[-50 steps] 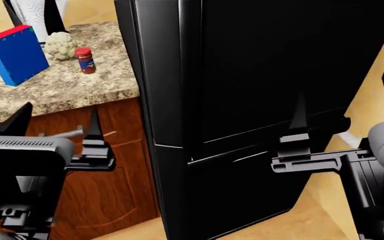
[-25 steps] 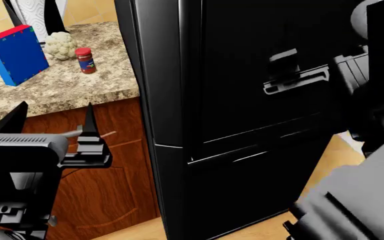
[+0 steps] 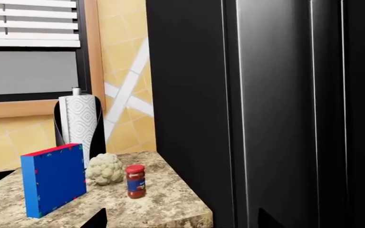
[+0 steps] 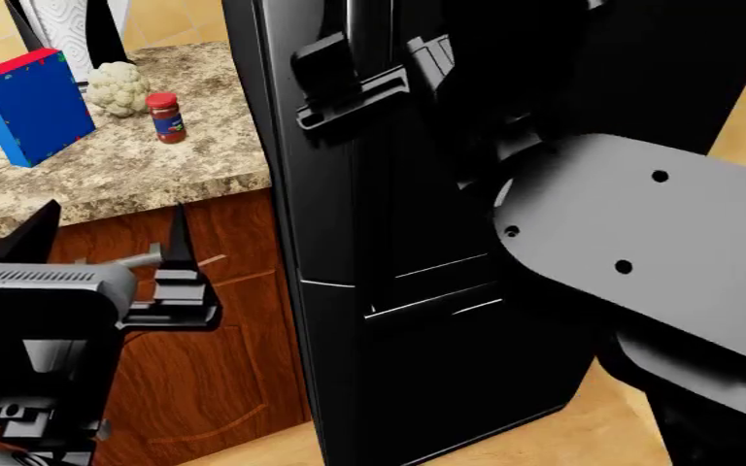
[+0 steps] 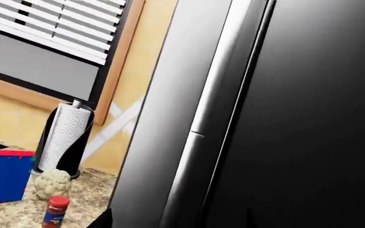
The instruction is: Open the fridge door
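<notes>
Jaws of the right gripper sit spread against the fridge door, upper centre; left gripper spread, lower left.

Matte black right arm with grey rounded housing, three dark screws, ribbed grey-black left arm

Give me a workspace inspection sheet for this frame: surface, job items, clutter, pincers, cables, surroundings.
Surface: granite counter beside the fridge.
Job's things: fridge door looks closed, no white inner face showing; vertical bar handle.
Clutter: blue box, cauliflower, red-lidded jar, paper towel roll.
Pincers: left pincer open, low by the wooden cabinet; right pincer raised at the door's handle edge, grip unclear.
Cables: nothing seen.
Surroundings: window blinds, yellow tiled wall.
</notes>
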Controlling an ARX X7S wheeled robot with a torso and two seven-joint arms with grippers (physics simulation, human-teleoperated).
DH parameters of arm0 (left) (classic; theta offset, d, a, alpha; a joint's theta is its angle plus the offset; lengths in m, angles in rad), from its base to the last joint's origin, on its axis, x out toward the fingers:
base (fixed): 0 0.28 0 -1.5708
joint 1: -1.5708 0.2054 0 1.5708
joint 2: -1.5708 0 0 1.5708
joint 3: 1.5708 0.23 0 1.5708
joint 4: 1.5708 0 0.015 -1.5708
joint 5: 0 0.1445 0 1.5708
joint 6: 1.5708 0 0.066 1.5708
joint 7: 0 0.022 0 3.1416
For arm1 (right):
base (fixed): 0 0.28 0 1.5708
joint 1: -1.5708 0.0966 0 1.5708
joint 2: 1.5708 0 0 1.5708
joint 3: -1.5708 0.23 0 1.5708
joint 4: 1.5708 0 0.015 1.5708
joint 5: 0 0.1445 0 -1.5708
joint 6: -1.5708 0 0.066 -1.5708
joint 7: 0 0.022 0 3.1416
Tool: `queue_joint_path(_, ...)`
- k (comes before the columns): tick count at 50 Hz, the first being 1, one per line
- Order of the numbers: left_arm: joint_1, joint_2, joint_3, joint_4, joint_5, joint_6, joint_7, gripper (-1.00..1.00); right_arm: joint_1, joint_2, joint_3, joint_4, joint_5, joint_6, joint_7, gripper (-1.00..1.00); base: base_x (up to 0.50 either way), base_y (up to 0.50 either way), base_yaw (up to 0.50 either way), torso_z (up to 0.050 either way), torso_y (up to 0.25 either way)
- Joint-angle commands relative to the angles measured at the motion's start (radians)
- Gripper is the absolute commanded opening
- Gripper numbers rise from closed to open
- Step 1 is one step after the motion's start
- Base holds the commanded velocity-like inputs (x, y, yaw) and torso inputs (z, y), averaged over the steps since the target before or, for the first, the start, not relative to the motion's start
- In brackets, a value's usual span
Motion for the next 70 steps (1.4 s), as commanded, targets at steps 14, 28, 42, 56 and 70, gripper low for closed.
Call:
queue_joint_path(14, 0.0, 0.011, -0.006, -0.016, 0.008, 0.016, 0.021, 1.0, -0.065, -0.04, -0.008, 0.253, 0.066, -0.299, -0.014, 1.0, 0.0, 0.0, 0.0, 0.0, 0.0)
queue_joint_path(28, 0.016, 0.011, 0.006, -0.038, 0.022, 0.044, 0.032, 1.0, 0.003, -0.105, -0.076, 0.575, -0.093, -0.436, -0.129, 1.0, 0.0, 0.0, 0.0, 0.0, 0.0)
queue_joint_path(42, 0.029, 0.01, 0.013, -0.056, 0.032, 0.067, 0.039, 1.0, 0.088, -0.163, -0.134, 0.884, -0.164, -0.526, -0.282, 1.0, 0.0, 0.0, 0.0, 0.0, 0.0)
queue_joint_path(56, 0.03, 0.006, 0.013, -0.059, 0.028, 0.072, 0.038, 1.0, 0.146, -0.2, -0.173, 1.028, -0.183, -0.563, -0.372, 1.0, 0.02, 0.0, 0.01, 0.001, 0.0)
queue_joint_path(70, 0.035, 0.005, 0.02, -0.067, 0.033, 0.084, 0.039, 1.0, 0.164, -0.223, -0.24, 1.112, -0.22, -0.571, -0.375, 1.0, 0.01, 0.0, 0.01, 0.001, 0.0)
